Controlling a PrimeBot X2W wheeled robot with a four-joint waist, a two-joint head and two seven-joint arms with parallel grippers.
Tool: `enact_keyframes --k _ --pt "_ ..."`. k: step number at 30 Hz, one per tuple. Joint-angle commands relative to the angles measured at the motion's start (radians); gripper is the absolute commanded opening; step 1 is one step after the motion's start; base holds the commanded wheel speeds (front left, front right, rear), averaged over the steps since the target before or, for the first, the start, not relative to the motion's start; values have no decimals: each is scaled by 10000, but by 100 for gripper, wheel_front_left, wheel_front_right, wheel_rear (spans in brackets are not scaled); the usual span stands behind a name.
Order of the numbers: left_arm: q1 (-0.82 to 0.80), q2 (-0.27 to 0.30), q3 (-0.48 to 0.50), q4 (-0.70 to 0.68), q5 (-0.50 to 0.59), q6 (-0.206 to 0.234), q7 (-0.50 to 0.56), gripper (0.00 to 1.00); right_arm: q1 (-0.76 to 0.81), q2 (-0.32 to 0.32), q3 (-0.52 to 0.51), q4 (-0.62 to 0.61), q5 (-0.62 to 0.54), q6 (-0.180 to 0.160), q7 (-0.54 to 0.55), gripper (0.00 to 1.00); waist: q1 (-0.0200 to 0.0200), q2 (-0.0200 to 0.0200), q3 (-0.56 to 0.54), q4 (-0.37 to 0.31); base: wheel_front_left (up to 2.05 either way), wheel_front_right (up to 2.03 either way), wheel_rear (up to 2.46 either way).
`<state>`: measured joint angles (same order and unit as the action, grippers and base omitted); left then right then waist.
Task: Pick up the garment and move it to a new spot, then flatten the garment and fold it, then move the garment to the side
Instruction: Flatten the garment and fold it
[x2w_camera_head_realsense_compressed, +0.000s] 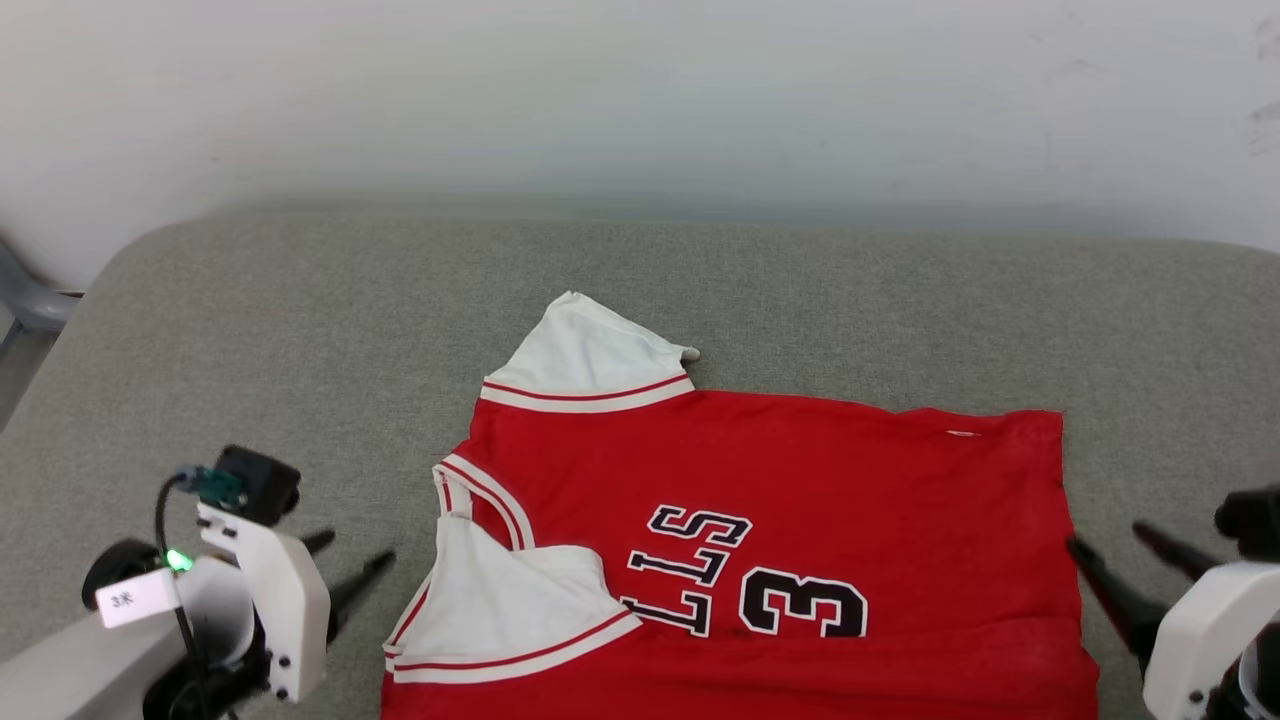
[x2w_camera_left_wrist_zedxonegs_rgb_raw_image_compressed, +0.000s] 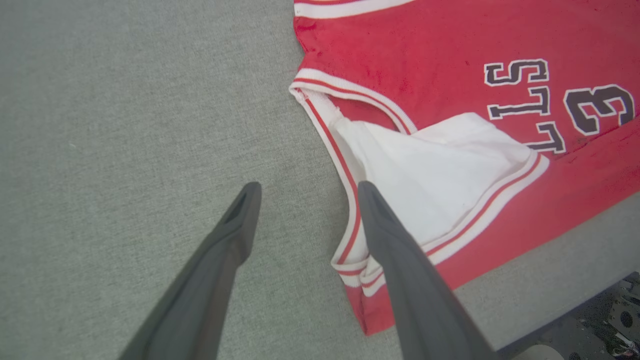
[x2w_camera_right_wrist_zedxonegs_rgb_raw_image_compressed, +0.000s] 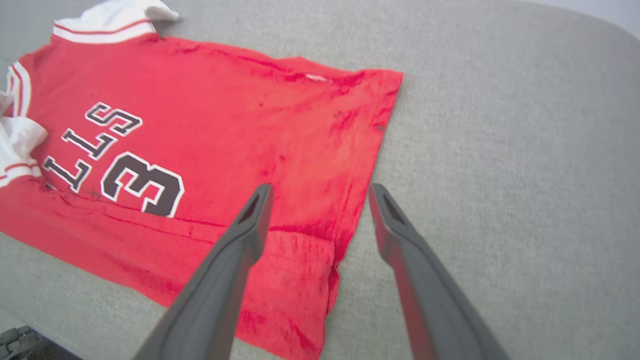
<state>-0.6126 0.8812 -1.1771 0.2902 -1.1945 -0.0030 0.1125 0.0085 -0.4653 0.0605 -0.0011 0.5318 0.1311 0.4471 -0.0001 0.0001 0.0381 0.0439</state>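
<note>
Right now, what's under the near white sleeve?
Red chest of the garment. Lettering LLS shows beside the white sleeve; the rest of that word is covered.

Bare grey counter runs left of the jersey, behind it up to the wall, and along its right side. The jersey lies flat and low, with nothing standing on it. The left pincer gapes empty just beside the neck end. The right pincer gapes empty over the hem edge.
</note>
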Motion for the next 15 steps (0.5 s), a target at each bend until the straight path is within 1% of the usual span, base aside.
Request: enact_keyframes --k 1,3,6,12,15 --pt "-85 14 54 -25 78 51 -78 100 -138 134 -43 -52 -63 -9 -131 100 1 -1 -20 -20 0 0 0" --pt "-244 7 285 -21 253 319 -614 100 -221 516 -434 -200 -507 -11 -981 100 1 -1 -34 -54 0 0 0" --pt "-503 -91 519 99 641 607 -1323 100 -365 1198 -884 -466 -1101 -9 -2127 100 1 -1 -9 -155 0 0 0" --pt "-1144 -569 903 610 1182 902 -2380 100 -303 2545 -1567 -964 -2165 -9 -4198 100 1 -1 220 -379 0 0 0" --pt "-1616 -853 1043 1030 1413 827 -2673 100 -160 3052 -1675 -1212 -2700 -9 -4991 100 1 -1 456 -543 0 0 0"
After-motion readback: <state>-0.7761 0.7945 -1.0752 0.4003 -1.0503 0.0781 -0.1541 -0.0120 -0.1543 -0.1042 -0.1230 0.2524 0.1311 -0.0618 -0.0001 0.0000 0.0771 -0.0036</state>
